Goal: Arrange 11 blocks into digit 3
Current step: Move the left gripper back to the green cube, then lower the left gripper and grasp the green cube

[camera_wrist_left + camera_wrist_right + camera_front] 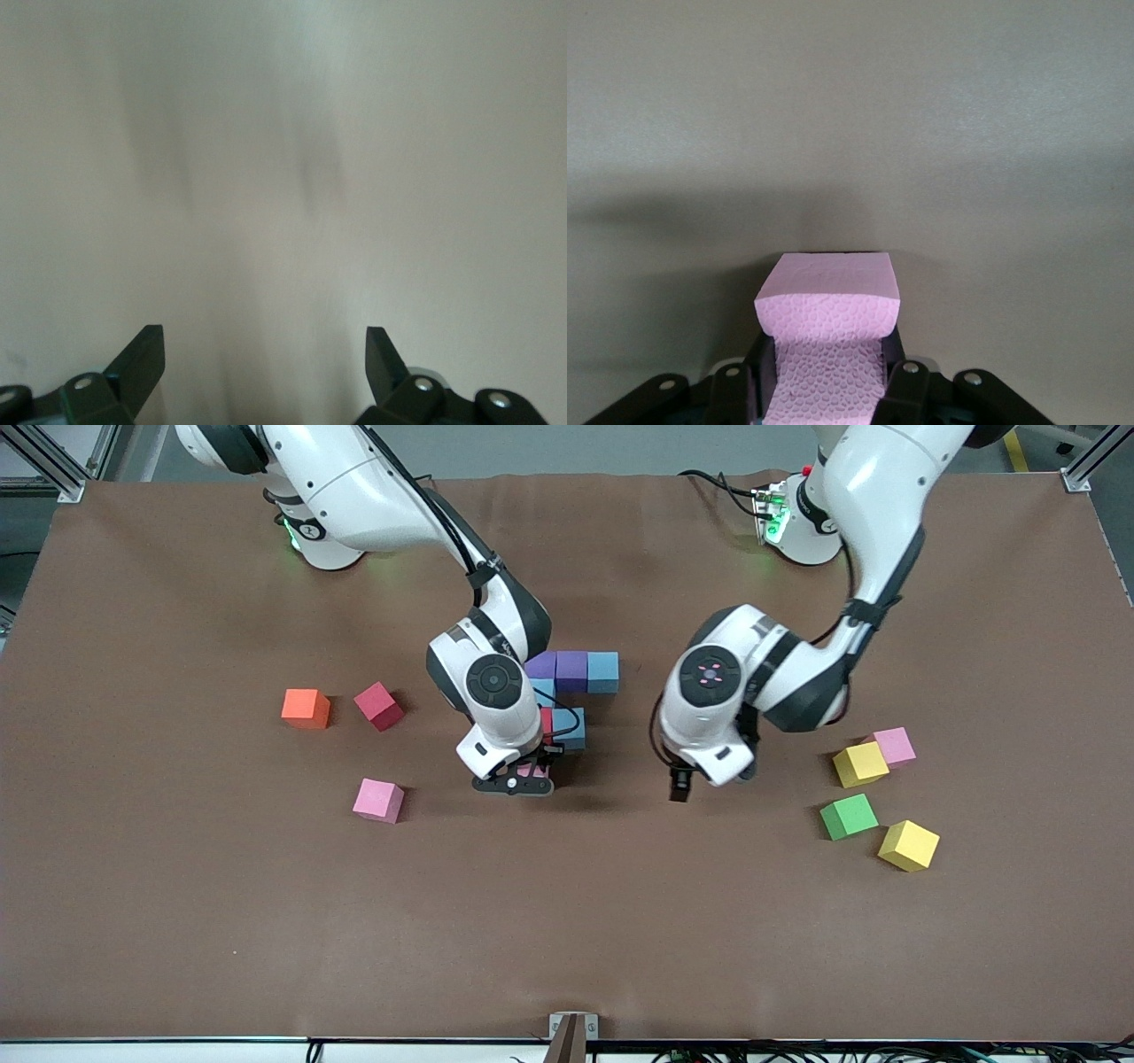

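Right end effector (523,778): clamped on a pink cube (828,305), low over the counter (177,921), right at the camera-side end of the part-built figure (571,691).
Figure so far: purple, purple, light blue in the top row, light blue below, then red and light blue; you see the rest hidden by the right arm.
Key relation: the held cube sits directly camera-side of the red cube (547,722), so your placement looks like a short drop, edge to edge.
Left end effector (680,786): fingers spread wide, empty, hovering over bare counter; this arm is moving.
Loose stock: pink block (378,800) toward the right arm's end; yellow (860,764), pink (894,746), green (849,817), yellow (908,845) toward the left arm's end, nearest your left arm.
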`<state>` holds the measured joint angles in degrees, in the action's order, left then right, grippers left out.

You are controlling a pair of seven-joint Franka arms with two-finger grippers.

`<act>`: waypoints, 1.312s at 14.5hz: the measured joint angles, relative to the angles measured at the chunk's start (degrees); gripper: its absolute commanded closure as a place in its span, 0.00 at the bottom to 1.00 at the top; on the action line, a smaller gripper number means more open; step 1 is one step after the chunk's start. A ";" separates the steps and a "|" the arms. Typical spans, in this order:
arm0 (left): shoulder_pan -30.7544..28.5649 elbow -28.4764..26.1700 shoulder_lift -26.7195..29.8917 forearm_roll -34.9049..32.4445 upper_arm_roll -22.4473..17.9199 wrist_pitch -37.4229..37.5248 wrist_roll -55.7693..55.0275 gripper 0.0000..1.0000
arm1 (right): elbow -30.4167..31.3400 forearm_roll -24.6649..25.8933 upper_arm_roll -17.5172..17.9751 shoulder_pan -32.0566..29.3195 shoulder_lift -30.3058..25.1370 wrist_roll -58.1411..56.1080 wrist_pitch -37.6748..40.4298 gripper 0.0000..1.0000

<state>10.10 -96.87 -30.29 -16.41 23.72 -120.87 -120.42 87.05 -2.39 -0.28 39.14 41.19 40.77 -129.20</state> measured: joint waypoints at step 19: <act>-21.22 -6.45 -0.25 -6.05 -0.89 -6.35 67.17 0.00 | -0.26 -0.12 0.01 0.83 1.09 0.04 0.86 1.00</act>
<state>-11.12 -103.32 -30.54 -22.46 22.83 -127.21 -53.25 86.79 -2.51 -0.27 39.97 42.28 40.81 -128.33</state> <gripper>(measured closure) 0.000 0.502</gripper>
